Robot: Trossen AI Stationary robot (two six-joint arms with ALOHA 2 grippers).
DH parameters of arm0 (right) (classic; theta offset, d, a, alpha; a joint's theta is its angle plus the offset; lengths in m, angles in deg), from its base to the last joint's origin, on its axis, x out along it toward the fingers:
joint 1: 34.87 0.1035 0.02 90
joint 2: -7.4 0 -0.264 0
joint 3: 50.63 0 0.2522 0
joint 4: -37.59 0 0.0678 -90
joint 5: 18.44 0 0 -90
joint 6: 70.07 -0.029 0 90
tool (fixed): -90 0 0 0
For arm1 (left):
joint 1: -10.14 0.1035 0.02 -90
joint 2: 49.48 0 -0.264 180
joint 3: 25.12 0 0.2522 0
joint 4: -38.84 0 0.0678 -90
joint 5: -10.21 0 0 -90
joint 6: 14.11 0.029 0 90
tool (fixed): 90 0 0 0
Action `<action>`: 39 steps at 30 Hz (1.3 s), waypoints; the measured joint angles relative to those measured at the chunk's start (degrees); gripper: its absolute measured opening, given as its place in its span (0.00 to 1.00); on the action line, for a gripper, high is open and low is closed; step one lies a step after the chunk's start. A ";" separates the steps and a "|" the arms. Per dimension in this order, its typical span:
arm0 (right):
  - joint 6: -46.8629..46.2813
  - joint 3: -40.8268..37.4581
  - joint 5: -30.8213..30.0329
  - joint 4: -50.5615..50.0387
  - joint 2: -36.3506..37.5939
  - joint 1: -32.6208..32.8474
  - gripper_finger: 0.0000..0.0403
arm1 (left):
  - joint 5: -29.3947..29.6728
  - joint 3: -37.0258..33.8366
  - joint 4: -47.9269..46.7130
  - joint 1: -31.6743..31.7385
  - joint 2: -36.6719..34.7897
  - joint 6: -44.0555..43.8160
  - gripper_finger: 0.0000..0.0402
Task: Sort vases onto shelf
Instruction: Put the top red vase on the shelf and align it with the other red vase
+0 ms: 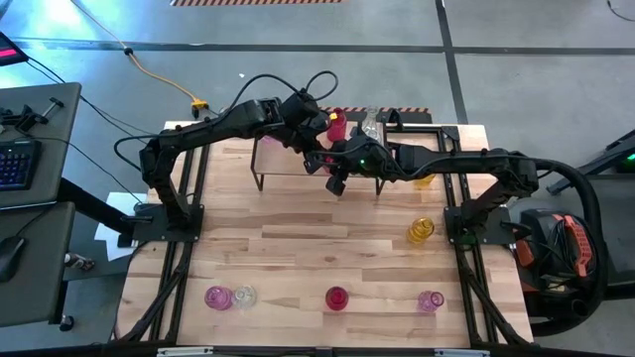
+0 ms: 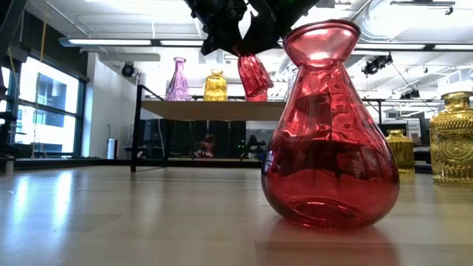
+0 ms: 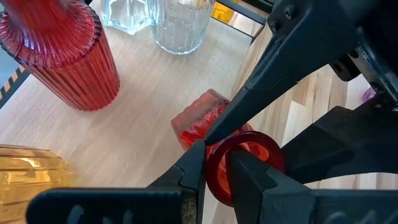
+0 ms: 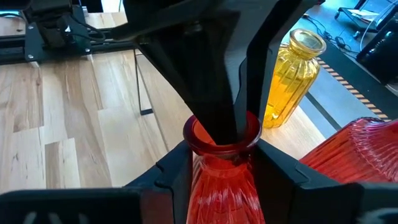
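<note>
A small red vase [image 2: 255,74] hangs tilted just above the shelf [image 2: 214,109], between both grippers. My left gripper [image 3: 214,165] comes from the table's left and is shut on the vase's mouth. My right gripper [image 4: 224,155] comes from the right and has the vase's neck between its fingers. On the shelf's top stand a ribbed red vase [image 3: 62,56], clear vases [image 3: 180,25] and amber ones [image 4: 292,74]. A larger red vase [image 2: 329,125] stands on its base near the table's front edge. My left gripper pinches the rim of the red vase's mouth [image 3: 214,180], one finger inside the opening and one outside. The fingers slant down from above. The vase hangs below them, tilted, clear of the shelf top. My right gripper has the vase's neck [image 4: 224,165], just under the rim, between its two fingers. They come from the table's right, slanting down, and lie across the neck. The fingers [image 4: 177,165] sit close against the neck on both sides.
On the table in front of the shelf stand an amber vase [image 1: 421,230], a pink vase [image 1: 217,297], a clear one [image 1: 244,296] and another pink one [image 1: 431,300]. The shelf's left half [image 1: 283,159] holds a purple vase and an amber one.
</note>
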 joint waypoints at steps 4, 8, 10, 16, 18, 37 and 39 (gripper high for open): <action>0.30 0.00 0.07 0.00 -0.02 0.00 0.28 | -0.03 0.00 0.02 0.00 0.00 -0.02 0.11; 0.74 0.00 -0.03 -0.24 -0.02 0.00 0.20 | -0.35 0.00 -0.02 0.00 0.00 -0.02 0.11; 0.83 0.00 -0.55 -0.31 -0.02 0.03 0.18 | -0.42 -0.01 0.03 0.01 0.00 0.01 0.11; 0.75 0.00 -2.45 -0.11 -0.07 0.04 0.19 | -0.12 -0.01 0.76 0.15 0.00 0.19 0.11; 0.15 0.00 -2.53 -0.11 -0.07 0.07 0.19 | 0.05 -0.01 0.80 0.16 0.00 0.17 0.11; -4.51 0.02 -5.13 -0.07 -0.17 0.15 0.19 | -0.30 0.00 1.85 1.64 0.00 -1.04 0.13; -4.80 0.02 -5.13 -0.07 -0.17 0.13 0.19 | -1.00 0.00 2.08 1.68 0.00 0.29 0.15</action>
